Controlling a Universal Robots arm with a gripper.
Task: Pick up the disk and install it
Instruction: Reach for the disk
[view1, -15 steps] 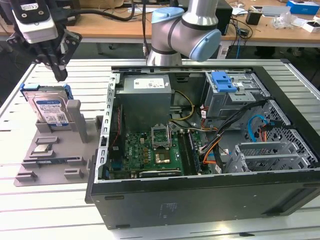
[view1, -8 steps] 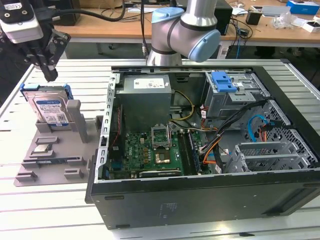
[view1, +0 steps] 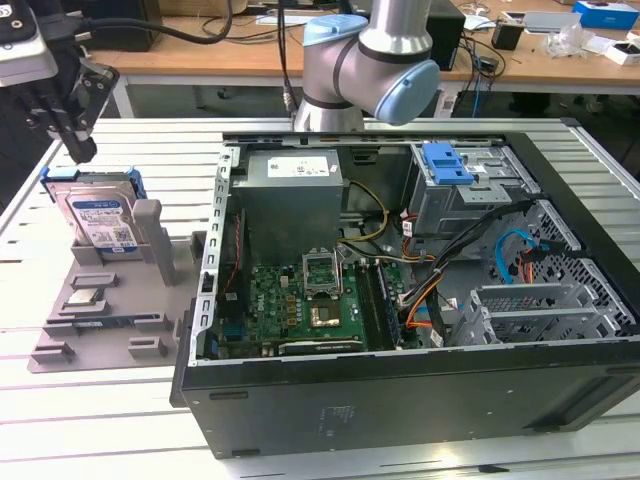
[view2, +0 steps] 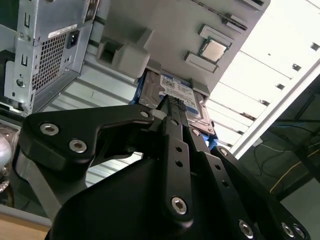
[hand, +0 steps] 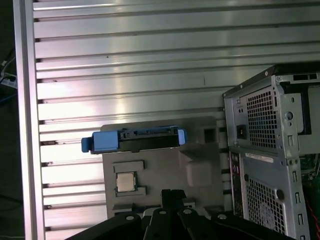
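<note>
pick | gripper above disk, apart | jaws look closed, empty | best: open wide, straddle its flat faces, descend straight

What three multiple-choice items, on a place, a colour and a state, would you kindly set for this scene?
1. Where does the disk stand? A. in the grey holder beside the computer case; B. inside the case; C. on the floor.
2. What colour is the disk's carrier? A. red; B. blue; C. yellow.
3. How is the gripper placed? A. clamped on the disk; B. just above the disk, apart from it; C. inside the case.

Answers:
1 A, the exterior view shows it propped in the holder at the case's left.
2 B, blue edges frame it in both wrist views.
3 B, a gap separates them in the exterior view.
</note>
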